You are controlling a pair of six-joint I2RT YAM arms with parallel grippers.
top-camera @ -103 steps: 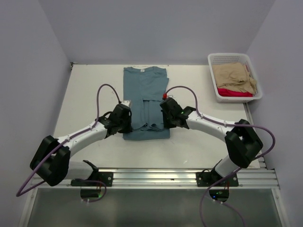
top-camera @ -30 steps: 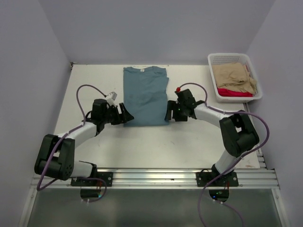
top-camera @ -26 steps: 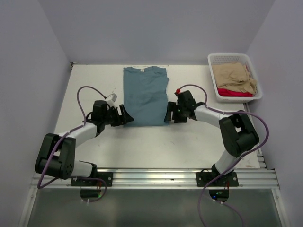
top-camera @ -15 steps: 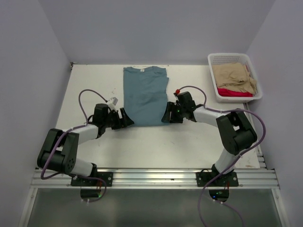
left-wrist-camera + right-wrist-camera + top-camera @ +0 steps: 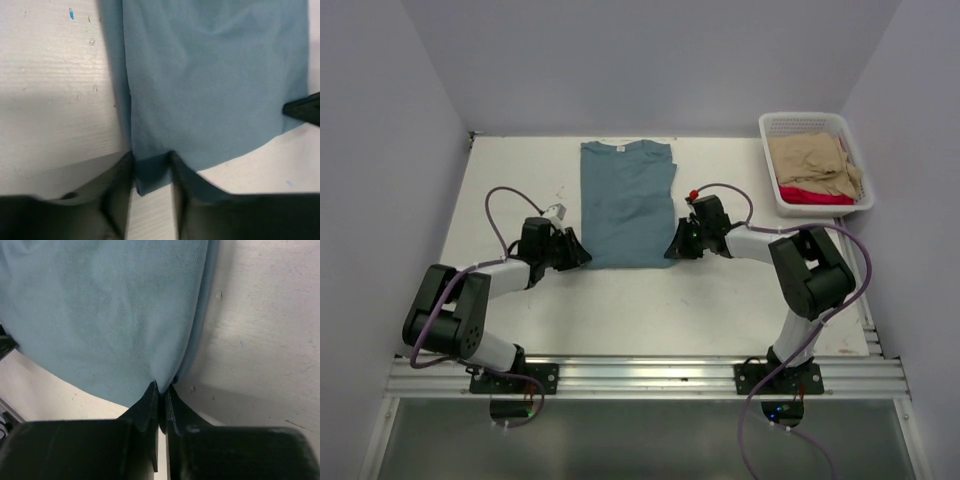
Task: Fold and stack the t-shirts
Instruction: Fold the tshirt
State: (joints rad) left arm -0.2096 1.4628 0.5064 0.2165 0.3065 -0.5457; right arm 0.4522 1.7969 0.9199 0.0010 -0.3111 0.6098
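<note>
- Teal shirt (image 5: 625,205) lies flat mid-worktop (image 5: 720,300), a long strip running from the far edge toward the centre.
- Left arm is low and reaches in from the left. Left gripper (image 5: 150,187) is at the shirt's near-left corner, jaws half apart, the corner cloth between the fingers (image 5: 117,192) but not clamped.
- Right arm is low and reaches in from the right. Right gripper (image 5: 160,392) is pinched nearly closed on the near-right corner.
- Basket (image 5: 800,118) sits at the far-right corner, holding the tan shirt (image 5: 810,160) on top of the red shirt (image 5: 815,196).
</note>
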